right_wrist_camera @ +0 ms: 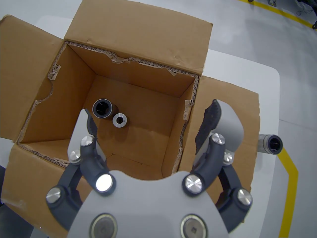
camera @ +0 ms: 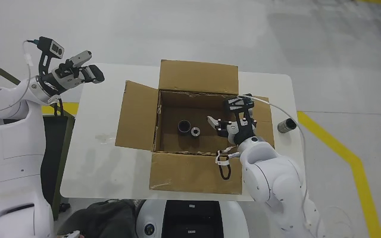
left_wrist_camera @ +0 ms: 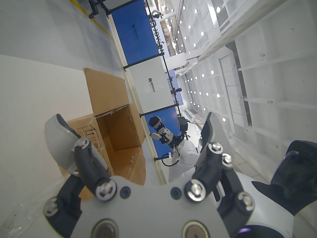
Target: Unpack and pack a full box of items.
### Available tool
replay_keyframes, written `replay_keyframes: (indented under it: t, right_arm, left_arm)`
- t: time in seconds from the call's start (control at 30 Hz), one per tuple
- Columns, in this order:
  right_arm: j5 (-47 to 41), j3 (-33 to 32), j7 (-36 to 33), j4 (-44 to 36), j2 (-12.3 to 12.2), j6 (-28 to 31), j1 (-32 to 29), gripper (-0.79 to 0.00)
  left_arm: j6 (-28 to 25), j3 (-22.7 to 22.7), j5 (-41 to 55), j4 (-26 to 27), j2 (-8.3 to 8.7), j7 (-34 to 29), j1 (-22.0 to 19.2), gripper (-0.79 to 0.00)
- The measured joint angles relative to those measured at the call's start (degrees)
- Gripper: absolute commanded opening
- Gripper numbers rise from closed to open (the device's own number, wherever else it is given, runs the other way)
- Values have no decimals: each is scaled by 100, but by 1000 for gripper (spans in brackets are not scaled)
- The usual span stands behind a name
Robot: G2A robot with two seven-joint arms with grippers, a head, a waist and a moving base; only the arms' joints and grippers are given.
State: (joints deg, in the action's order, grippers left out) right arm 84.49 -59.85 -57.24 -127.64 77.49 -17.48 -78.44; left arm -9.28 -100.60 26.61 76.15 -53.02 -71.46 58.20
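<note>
Spread right claw (right_wrist_camera: 149, 107), brown cardboard box (right_wrist_camera: 138, 38), opened, torn-edged

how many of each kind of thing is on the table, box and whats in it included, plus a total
big metal tubes: 2
small metal ring: 1
cardboard box: 1
total: 4
</note>
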Motion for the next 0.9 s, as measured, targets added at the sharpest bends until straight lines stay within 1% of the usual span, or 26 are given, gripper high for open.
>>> replay_keyframes:
  t: [0.47,0.53,0.67,0.8,0.9]
  right_arm:
    - [0,0,0,0,0,0,0,0]
    - [-90,50,27,43,0,96,37,0]
    - [-731,-8,-103,248,0,1075,345,0]
    - [-1162,128,-392,650,29,1712,753,0]
    - [-1570,311,-456,1184,66,2167,1107,0]
  left_arm:
    - [0,0,0,0,0,0,0,0]
    - [0,0,0,0,0,0,0,0]
    - [0,0,0,0,0,0,0,0]
    - [0,0,0,0,0,0,0,0]
    - [0,0,0,0,0,0,0,0]
